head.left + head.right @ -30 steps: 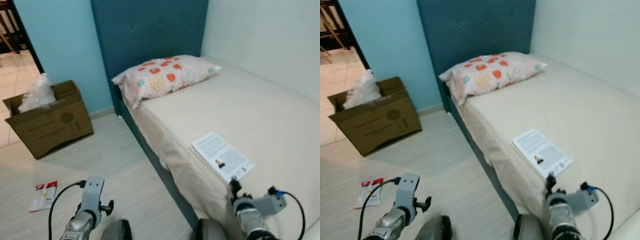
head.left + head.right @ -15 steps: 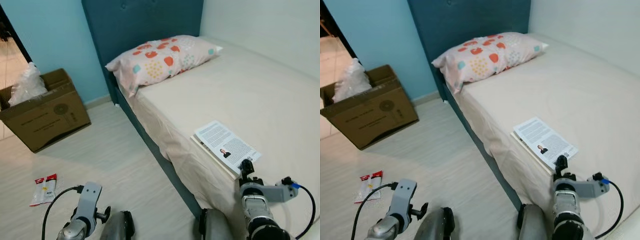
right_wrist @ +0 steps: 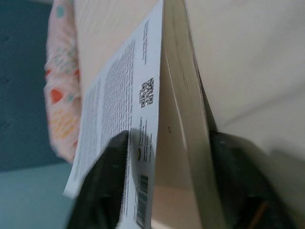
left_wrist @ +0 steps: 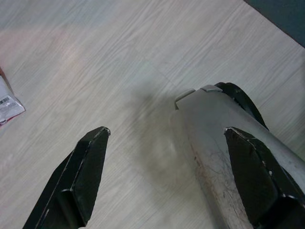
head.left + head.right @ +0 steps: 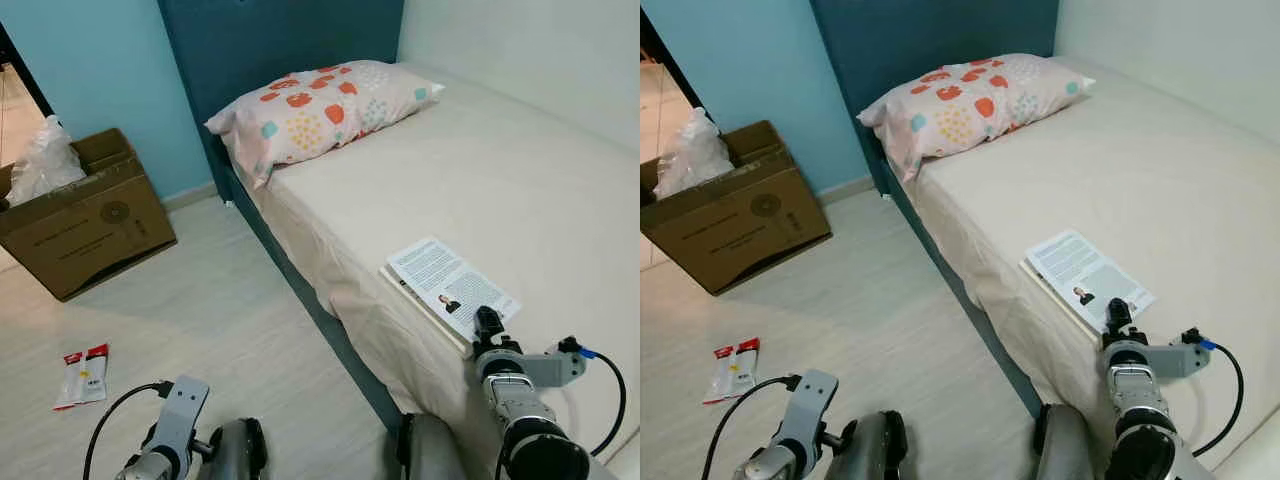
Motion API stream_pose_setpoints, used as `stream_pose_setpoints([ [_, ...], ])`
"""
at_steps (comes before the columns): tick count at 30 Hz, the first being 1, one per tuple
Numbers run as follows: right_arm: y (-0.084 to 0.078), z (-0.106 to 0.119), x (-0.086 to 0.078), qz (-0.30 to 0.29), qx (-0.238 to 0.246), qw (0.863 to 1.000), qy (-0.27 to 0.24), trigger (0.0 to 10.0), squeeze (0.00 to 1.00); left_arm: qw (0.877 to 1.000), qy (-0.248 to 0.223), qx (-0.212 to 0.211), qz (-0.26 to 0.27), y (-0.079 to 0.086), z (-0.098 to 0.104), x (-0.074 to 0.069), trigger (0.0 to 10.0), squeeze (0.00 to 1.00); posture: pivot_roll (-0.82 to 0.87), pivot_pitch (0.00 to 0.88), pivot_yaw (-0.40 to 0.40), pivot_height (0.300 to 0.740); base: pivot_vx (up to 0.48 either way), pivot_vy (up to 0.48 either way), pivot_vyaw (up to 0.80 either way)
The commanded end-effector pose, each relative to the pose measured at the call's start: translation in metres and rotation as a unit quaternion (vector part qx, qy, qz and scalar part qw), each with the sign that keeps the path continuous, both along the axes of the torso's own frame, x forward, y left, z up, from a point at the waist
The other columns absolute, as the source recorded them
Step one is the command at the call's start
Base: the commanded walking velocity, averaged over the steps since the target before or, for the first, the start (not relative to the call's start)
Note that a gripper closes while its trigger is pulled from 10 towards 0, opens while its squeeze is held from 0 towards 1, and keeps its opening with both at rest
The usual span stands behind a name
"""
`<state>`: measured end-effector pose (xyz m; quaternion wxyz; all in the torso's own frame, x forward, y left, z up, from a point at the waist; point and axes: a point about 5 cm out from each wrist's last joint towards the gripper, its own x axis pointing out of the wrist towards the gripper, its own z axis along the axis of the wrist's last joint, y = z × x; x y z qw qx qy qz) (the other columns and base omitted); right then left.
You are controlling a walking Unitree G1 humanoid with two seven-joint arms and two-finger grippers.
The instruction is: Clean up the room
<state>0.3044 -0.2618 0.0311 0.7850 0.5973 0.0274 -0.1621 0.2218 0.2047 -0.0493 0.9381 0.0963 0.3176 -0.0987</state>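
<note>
On bed edge at 4 o'clock: book point(image 5: 449, 289) | right gripper point(image 3: 164, 181) fingers spread, straddling its corner | step: grasping | next: pinch, lift | left gripper point(image 4: 167, 176) spread, idle over floor

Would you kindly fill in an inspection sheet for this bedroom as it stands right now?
Surface: bed with beige sheet; pale wood-look floor.
Job's things: book lying back cover up near the bed's edge; red-and-white packet on the floor.
Clutter: cardboard box holding a clear plastic bag.
Grippers: right gripper open, fingers straddling the book's edge; left gripper open above the floor.
Cables: black cable looping at the right wrist.
Surroundings: patterned pillow, dark blue headboard.
</note>
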Motion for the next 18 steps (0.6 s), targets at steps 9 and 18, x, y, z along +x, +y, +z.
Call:
stream_pose_setpoints([
  [9,0.008,0.01,0.008,0.03,0.028,0.998,-0.057,0.0,0.0,1.0,0.015,0.009,0.003,0.002,-0.005,-0.008,10.0,0.0,0.17,0.17,0.027,0.56,0.0,0.0,0.0],
  [18,0.015,0.032,0.024,0.063,-0.02,0.99,-0.124,0.0,0.0,1.0,0.016,0.003,0.02,-0.002,-0.003,0.0,10.0,0.0,0.14,0.121,0.011,0.56,0.0,0.0,0.0],
])
